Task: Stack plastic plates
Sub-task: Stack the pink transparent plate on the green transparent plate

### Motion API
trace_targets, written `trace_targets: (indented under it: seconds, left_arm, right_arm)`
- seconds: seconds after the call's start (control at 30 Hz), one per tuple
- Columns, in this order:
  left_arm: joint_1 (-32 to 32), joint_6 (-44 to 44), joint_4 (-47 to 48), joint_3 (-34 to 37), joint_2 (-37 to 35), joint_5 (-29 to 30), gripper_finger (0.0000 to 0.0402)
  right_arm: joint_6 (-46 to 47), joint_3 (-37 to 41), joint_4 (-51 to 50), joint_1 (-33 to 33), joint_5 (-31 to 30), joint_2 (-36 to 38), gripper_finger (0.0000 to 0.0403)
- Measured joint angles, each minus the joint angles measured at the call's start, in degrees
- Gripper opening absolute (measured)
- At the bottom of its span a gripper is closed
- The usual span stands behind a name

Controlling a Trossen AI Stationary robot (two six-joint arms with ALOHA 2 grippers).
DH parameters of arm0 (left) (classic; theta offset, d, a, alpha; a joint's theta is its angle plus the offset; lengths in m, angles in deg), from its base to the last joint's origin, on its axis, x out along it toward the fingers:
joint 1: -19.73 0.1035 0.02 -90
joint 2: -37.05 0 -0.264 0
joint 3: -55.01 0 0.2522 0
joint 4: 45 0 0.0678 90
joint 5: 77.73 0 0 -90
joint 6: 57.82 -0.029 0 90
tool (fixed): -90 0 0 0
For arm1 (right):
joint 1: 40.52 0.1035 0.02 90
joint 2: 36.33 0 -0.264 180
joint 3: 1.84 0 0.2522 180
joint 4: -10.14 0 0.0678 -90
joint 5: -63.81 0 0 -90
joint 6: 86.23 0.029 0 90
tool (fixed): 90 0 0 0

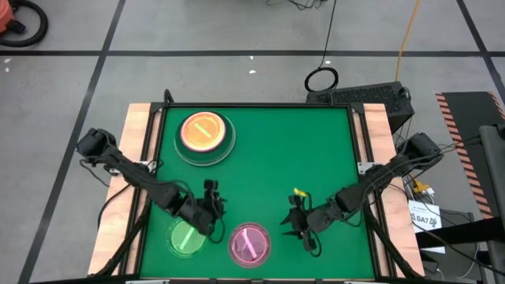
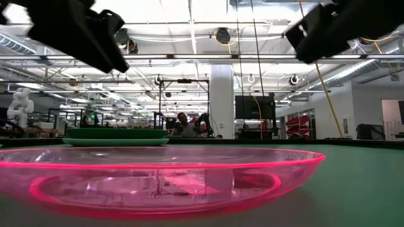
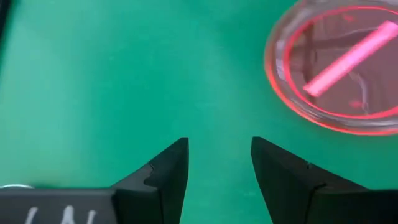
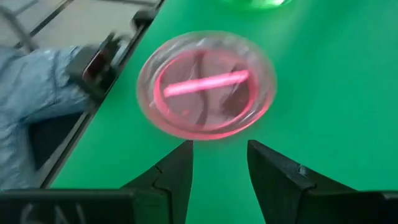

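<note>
A see-through pink plate with a stripe [image 1: 249, 243] lies flat on the green mat near the near edge; it fills the low view [image 2: 158, 176]. A see-through green plate [image 1: 186, 237] lies to its left. At the far left stands a stack [image 1: 205, 136] with an amber plate on top, over a dark-green and a pale one [image 2: 117, 135]. My left gripper [image 1: 211, 201] hovers open just beyond the green plate, above bare mat [image 3: 219, 146]. My right gripper [image 1: 292, 225] is open, right of the pink plate and pointing at it [image 4: 219, 149], which lies ahead [image 4: 205, 84].
The mat has wooden side rails [image 1: 136, 150]. A person's blue denim clothing [image 4: 31, 106] shows just beyond the table's near edge. Open mat lies between the far stack and the two near plates, and to the right of the right gripper.
</note>
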Motion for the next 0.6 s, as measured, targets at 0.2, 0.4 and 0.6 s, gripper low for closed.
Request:
trace_targets:
  seconds: [0.2,0.4,0.6]
  left_arm:
    - [-5.7,5.17,0.01,-0.01,1.95,2.29,0.0181]
    - [-9.22,8.53,-0.95,0.0,4.15,5.95,0.0181]
    - [-10.9,10.5,-1.58,0.0,6.4,6.37,0.0181]
  right_arm:
    - [-0.62,-0.69,3.43,4.42,1.06,-5.95,0.0144]
    - [-7.61,-9.67,3.47,5.1,0.79,-11.72,0.0144]
    - [-12.37,-22.17,-8.29,4.85,0.78,-21.3,0.0144]
